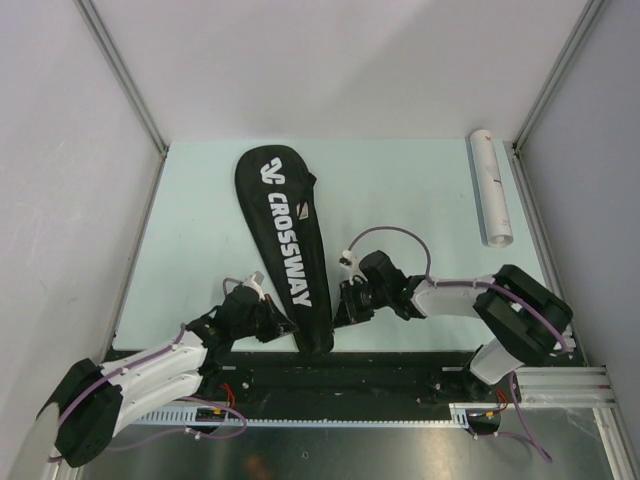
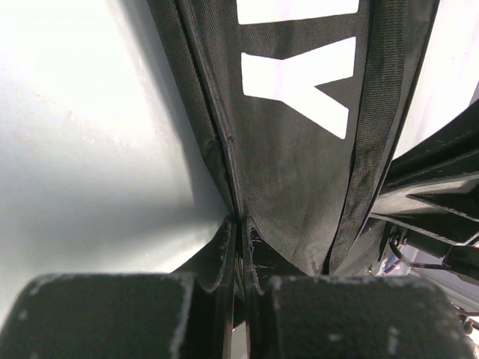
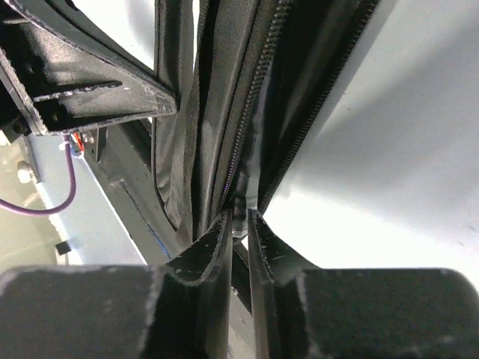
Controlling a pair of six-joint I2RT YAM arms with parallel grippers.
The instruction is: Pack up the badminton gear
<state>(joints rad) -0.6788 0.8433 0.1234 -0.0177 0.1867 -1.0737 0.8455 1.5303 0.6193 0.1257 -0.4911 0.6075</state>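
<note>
The long black "CROSSWAY" racket bag [image 1: 285, 240] lies on the table, wide end far, narrow end at the near edge. My left gripper [image 1: 280, 325] is shut on the bag's left edge fabric [image 2: 224, 161] near the narrow end; its own view shows it [image 2: 241, 224]. My right gripper [image 1: 340, 308] is at the bag's right edge and is shut on the zipper pull [image 3: 239, 206], where the two zipper tracks [image 3: 258, 90] meet. The white tube [image 1: 492, 188] lies at the far right. No rackets or shuttlecocks are in view.
The pale green table [image 1: 190, 230] is walled by grey panels with metal posts [image 1: 125, 75] at the left and right. A black rail [image 1: 380, 375] runs along the near edge between the arm bases.
</note>
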